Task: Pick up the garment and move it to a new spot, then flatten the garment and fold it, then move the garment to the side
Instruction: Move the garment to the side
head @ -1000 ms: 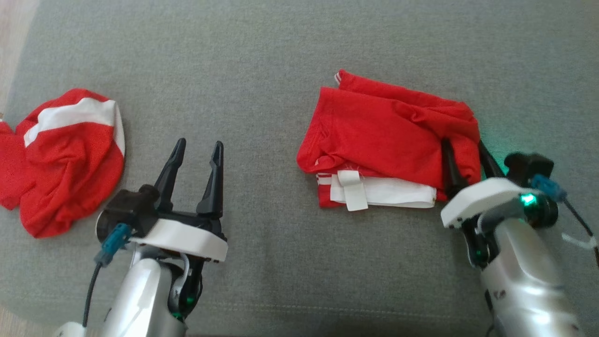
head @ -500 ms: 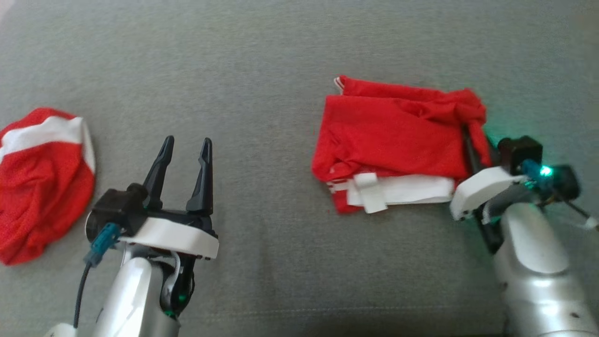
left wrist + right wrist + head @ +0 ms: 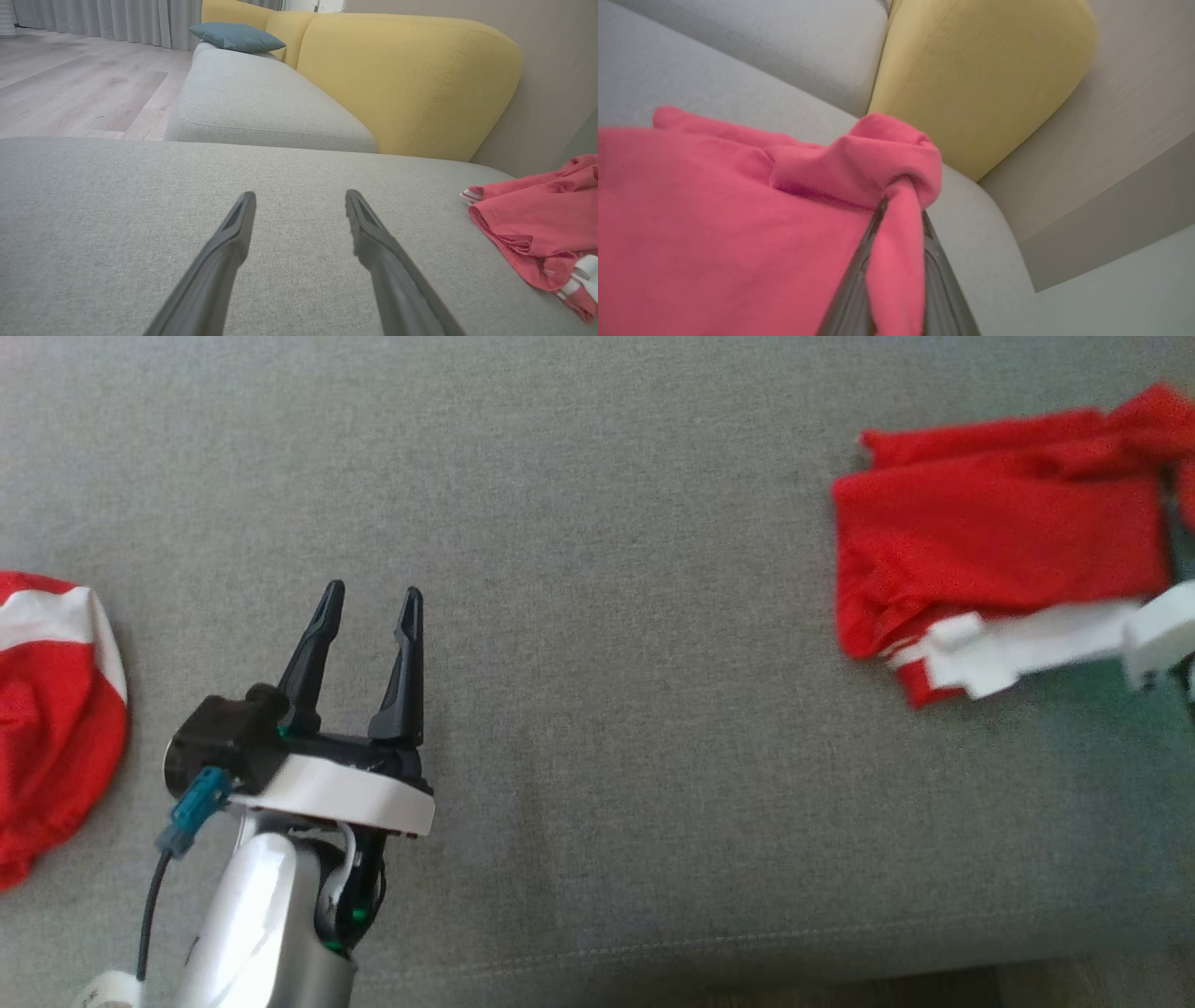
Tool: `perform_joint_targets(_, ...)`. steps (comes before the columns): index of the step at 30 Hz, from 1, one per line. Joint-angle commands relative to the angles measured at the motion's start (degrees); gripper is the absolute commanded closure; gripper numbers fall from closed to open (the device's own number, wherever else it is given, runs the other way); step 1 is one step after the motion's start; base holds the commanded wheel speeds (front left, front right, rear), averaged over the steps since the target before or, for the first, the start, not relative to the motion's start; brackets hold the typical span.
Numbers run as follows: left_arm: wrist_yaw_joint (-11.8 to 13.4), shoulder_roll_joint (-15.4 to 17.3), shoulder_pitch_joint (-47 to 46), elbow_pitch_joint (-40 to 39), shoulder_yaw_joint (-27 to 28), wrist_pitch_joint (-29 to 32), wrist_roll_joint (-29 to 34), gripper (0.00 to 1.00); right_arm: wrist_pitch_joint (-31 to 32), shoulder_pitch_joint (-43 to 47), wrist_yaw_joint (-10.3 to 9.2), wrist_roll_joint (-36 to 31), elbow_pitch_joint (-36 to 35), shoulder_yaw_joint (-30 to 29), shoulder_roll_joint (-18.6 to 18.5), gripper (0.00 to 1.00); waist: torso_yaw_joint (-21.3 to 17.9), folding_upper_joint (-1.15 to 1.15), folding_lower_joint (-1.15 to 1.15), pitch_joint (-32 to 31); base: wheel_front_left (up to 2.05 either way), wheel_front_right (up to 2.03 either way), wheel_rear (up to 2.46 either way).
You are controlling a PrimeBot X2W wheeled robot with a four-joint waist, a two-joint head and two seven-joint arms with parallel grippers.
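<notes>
We are seeing two red garments on the grey cushion (image 3: 597,523): a folded garment (image 3: 990,541) at the far right and a crumpled garment (image 3: 47,728) far left (white band showing). Our right gripper (image 3: 901,214) is pinching the folded garment's bunched corner, fingers nearly together. Our left gripper (image 3: 372,591) is hovering spread wide, holding nothing.

I see a crumpled red-and-white cloth (image 3: 56,728) at the left edge of the grey sofa seat (image 3: 597,523). Beyond are a yellow backrest (image 3: 406,79), a blue pillow (image 3: 236,37), a wood floor (image 3: 70,84) and grey curtains (image 3: 117,21).
</notes>
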Motion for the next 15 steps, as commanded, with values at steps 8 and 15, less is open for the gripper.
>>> perform_joint_targets(8,-0.6,0.5,-2.0,-2.3,2.2,-0.3,0.3,0.00,0.6,-0.8,-0.05,-0.6,-9.2,-5.0,-0.8,1.00,0.6,0.00,0.00,1.2,0.00,0.00,0.00)
perform_joint_targets(15,-0.8,0.5,-2.0,-2.2,2.7,-0.3,0.4,0.00,1.0,0.7,-0.05,-0.4,-12.3,-6.8,0.4,1.00,1.1,0.00,0.00,1.5,0.00,0.00,0.00)
